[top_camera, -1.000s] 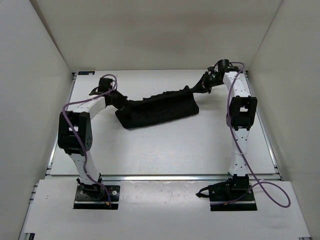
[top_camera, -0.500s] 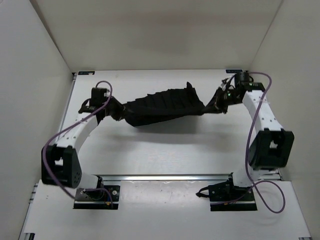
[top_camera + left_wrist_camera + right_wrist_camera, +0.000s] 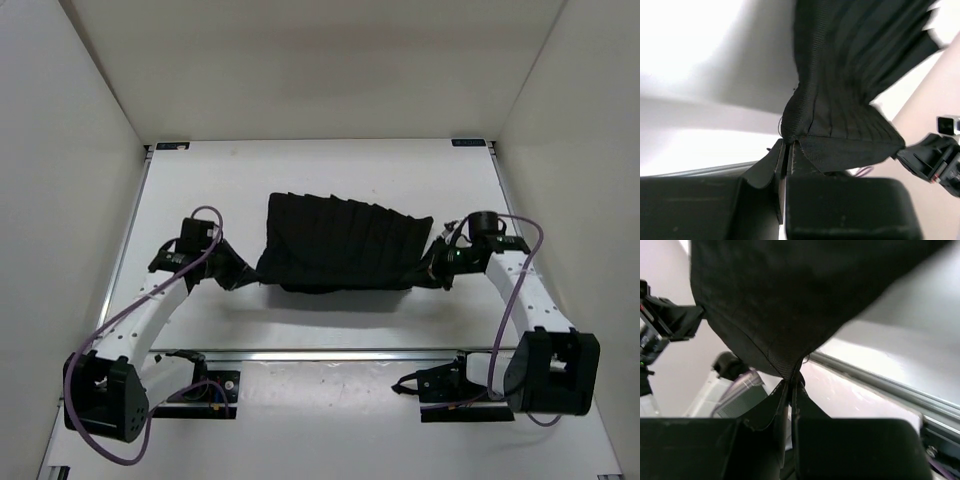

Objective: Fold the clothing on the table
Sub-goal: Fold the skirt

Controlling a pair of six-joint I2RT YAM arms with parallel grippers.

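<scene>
The left hand and right hand, each clamped on a corner of the clothing, have drawn back together; the bunched strip now hangs spread and pleated between them, over the counter. Likely ready to lay down for folding.

The clothing is plain black, patterned only by vertical pleat ridges fanning across it. Close up, its hem seems to carry a fine diagonal weave, though the wrist views are blurred. The table is matte white. The left arm and right arm are white with black joints and purple cables. The left gripper and right gripper are black.
</scene>
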